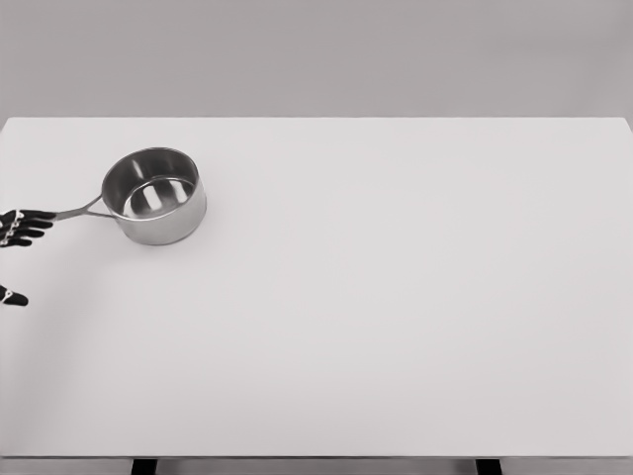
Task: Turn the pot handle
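A shiny steel pot (155, 196) stands upright on the white table (396, 297) at the left. Its thin handle (79, 211) points left toward the picture's edge. My left hand (20, 242) shows only partly at the left edge: dark fingers (28, 224) reach to the tip of the handle, and the thumb (12, 296) lies lower, apart from them. The fingers are spread and hold nothing. Whether they touch the handle tip I cannot tell. The right arm is out of view.
The table's far edge (316, 119) runs behind the pot, with a plain grey wall beyond it. Dark table legs (143, 466) show under the front edge.
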Motion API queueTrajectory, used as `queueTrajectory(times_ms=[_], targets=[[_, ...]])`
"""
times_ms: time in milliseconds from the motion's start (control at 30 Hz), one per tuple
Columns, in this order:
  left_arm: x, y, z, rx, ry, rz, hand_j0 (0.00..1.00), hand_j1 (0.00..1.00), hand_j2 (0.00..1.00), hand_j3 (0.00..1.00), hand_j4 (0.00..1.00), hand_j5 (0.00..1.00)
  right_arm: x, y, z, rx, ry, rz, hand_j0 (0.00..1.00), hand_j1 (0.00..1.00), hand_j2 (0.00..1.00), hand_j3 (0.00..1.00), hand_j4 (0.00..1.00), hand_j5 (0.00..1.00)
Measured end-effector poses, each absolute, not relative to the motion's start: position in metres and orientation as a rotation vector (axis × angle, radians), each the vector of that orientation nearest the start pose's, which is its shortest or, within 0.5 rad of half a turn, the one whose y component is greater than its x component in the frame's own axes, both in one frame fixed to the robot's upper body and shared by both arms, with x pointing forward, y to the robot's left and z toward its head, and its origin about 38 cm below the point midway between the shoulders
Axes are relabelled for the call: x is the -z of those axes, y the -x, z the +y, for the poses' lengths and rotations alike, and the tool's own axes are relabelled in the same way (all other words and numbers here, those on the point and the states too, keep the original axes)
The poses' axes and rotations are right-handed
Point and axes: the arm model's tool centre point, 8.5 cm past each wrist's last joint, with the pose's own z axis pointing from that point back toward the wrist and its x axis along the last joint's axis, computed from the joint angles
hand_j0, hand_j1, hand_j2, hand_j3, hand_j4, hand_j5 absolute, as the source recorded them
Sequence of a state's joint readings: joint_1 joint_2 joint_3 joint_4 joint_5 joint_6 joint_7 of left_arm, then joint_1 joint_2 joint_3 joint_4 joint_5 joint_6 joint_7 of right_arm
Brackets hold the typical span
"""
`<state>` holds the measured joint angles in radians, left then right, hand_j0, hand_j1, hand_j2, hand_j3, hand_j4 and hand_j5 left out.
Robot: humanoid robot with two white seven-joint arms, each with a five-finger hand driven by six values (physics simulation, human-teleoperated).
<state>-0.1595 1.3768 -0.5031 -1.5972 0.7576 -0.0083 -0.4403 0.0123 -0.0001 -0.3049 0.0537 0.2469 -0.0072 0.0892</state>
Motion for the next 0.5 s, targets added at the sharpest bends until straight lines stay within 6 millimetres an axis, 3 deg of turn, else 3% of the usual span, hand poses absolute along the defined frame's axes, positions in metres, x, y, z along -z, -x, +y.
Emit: queueTrajectory(times_ms=[500], targets=[[-0.210, -0.352, 0.484, 0.896, -0.048, -1.064, 1.00, 1.00, 1.00, 1.00, 1.00, 1.00, 0.261, 0.025, -0.258, 0.063, -0.016, 0.052, 1.00, 1.00, 1.00, 1.00, 1.00, 1.00]])
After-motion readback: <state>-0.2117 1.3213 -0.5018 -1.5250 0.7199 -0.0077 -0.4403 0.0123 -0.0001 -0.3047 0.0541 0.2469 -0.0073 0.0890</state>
